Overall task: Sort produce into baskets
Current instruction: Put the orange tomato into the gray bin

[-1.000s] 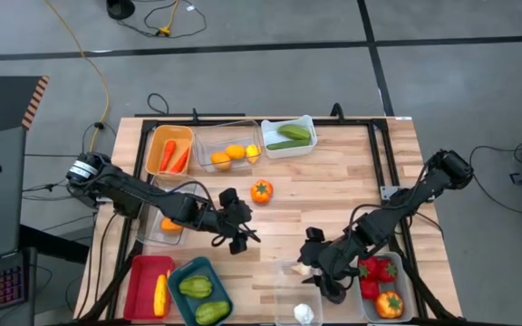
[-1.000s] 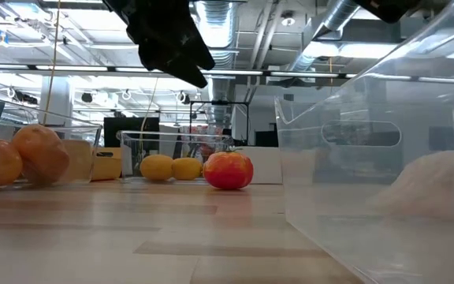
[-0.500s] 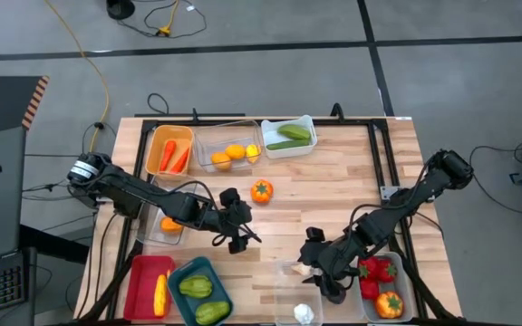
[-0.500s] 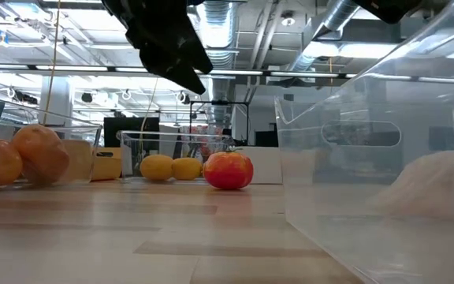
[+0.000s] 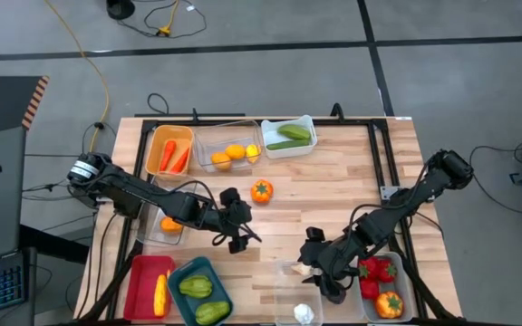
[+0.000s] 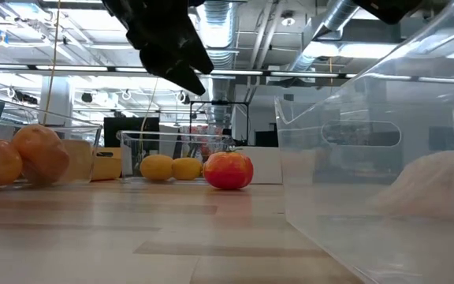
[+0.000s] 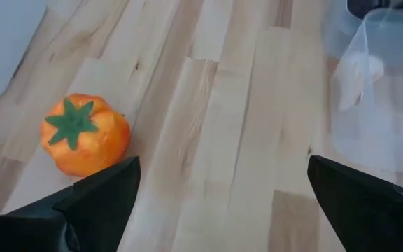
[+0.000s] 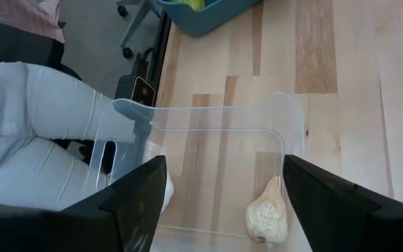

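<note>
Left gripper (image 5: 236, 231) hovers with fingers spread, empty, aimed at the lone orange tomato (image 5: 261, 191) on the table, likely next pick. Right gripper (image 5: 320, 276) hangs spread over the clear basket (image 8: 208, 115) with garlic (image 8: 268, 212) lying inside, apparently released.

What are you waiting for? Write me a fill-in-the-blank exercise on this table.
The loose tomato on the bare wood is ____. The garlic lies in a ____ basket. The white basket holds only ____ produce. The left pincer is ____ above the wood.
Missing: orange; clear; green; open.
</note>
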{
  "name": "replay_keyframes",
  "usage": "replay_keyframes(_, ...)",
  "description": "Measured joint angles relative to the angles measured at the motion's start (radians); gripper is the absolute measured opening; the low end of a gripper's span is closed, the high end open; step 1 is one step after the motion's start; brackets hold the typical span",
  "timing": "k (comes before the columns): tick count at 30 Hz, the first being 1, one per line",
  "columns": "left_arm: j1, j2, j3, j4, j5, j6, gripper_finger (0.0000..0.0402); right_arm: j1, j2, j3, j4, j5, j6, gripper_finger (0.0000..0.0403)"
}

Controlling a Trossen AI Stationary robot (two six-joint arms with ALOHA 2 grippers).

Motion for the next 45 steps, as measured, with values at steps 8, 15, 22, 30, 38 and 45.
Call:
replay_keyframes(8, 0.034, 0.0, 0.0, 0.113, -0.018, -0.111, 0.0399, -0.05, -0.087, 0.0, -0.107, 0.018, -0.01, 0.0314)
replay_keyframes(15, 0.135, 0.0, 0.0, 0.112, -0.058, -0.263, 0.0398, -0.121, -0.156, 0.0, -0.3, 0.155, -0.023, 0.0314)
replay_keyframes(22, 0.235, 0.0, 0.0, 0.103, -0.004, -0.328, 0.0398, -0.225, -0.149, 0.0, -0.366, 0.173, -0.005, 0.0314)
replay_keyframes(30, 0.315, 0.0, 0.0, 0.035, 0.04, -0.33, 0.0398, -0.299, -0.148, -0.001, -0.366, 0.172, -0.011, 0.0314)
replay_keyframes(38, 0.319, 0.076, 0.036, 0.033, 0.111, -0.34, 0.0398, -0.336, -0.147, -0.001, -0.364, 0.172, -0.012, 0.0314)
replay_keyframes(45, 0.325, 0.18, 0.161, -0.093, 0.11, -0.312, 0.0398, -0.339, -0.146, 0.0, -0.367, 0.165, -0.012, 0.0314)
